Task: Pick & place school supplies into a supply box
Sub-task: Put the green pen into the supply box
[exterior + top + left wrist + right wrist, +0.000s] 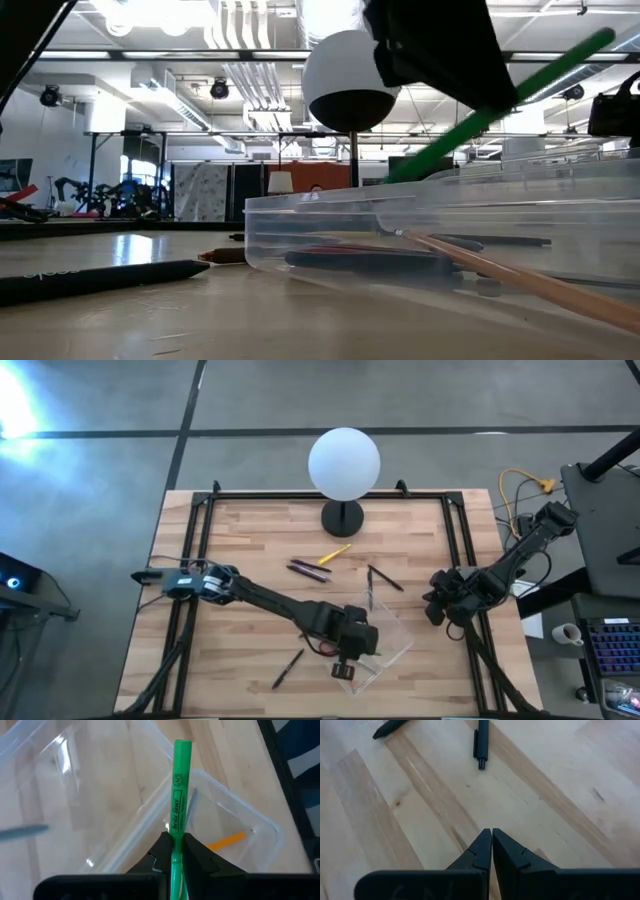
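Left end effector (172,851) is clamped tight on the bright green marker (179,795), and the marker juts straight out ahead of the fingertips, tip hanging over the corner of the clear supply box (260,820). From above, that left end effector (350,660) sits right at the near end of the supply box (395,630), out toward the front edge of the wooden surface (250,540). Down inside the box, to one side of the marker, an orange pencil (226,840) lies on the bottom. The table-level camera shows the green marker (500,105) slanting up above the box wall (330,215), and dark pens lying inside the box (370,262).

Over to the right end effector (491,851): fingers pressed together, gripping nothing, hovering over bare wood at the right side of the surface (445,600). Ahead of it lies a dark pen (482,742), well apart from its fingertips.

Loose supplies: one dark pen (288,668) lies just to the left of the left end effector, a yellow pencil (335,554) and two purplish pens (308,568) lie farther back, near the white globe lamp (344,465).
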Controlling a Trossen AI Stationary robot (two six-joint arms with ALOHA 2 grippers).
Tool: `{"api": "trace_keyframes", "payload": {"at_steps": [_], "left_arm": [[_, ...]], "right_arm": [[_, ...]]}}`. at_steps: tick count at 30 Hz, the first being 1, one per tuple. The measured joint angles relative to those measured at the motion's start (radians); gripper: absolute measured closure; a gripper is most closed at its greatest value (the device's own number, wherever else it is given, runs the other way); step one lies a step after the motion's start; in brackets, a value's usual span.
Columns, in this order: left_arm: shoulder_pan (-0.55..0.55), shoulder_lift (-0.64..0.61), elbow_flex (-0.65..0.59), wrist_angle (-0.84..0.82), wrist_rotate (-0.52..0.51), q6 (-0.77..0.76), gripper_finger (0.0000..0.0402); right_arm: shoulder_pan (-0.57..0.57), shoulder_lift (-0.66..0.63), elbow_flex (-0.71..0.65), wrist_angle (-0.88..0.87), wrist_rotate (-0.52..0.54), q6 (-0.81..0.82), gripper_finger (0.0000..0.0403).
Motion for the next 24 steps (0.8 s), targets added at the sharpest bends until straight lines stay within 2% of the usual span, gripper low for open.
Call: {"api": "trace_keyframes", "payload": {"at_steps": [3, 8, 11, 16, 19, 24], "left_arm": [[0.004, 0.0, -0.06, 0.071, 0.0, 0.024, 0.0393], [-0.002, 0.0, -0.137, 0.092, 0.041, 0.064, 0.0393], [-0.021, 0.0, -0.172, 0.056, 0.061, 0.116, 0.0393], [-0.037, -0.013, -0.213, -0.039, 0.077, 0.118, 0.0392], [-0.037, -0.019, -0.22, -0.051, 0.078, 0.078, 0.038], [-0.036, -0.024, -0.214, -0.052, 0.075, -0.025, 0.0336]], "right_arm": [[0.0, 0.0, -0.001, 0.001, -0.024, -0.001, 0.0394], [0.0, 0.0, -0.001, 0.001, -0.04, 0.003, 0.0394], [0.0, 0.0, -0.001, 0.001, -0.04, 0.018, 0.0394], [0.0, 0.0, -0.001, 0.002, -0.039, 0.032, 0.0394], [0.0, 0.001, -0.001, 0.003, -0.035, 0.032, 0.0394], [0.0, 0.019, -0.001, 0.015, -0.028, 0.02, 0.0394]]}}
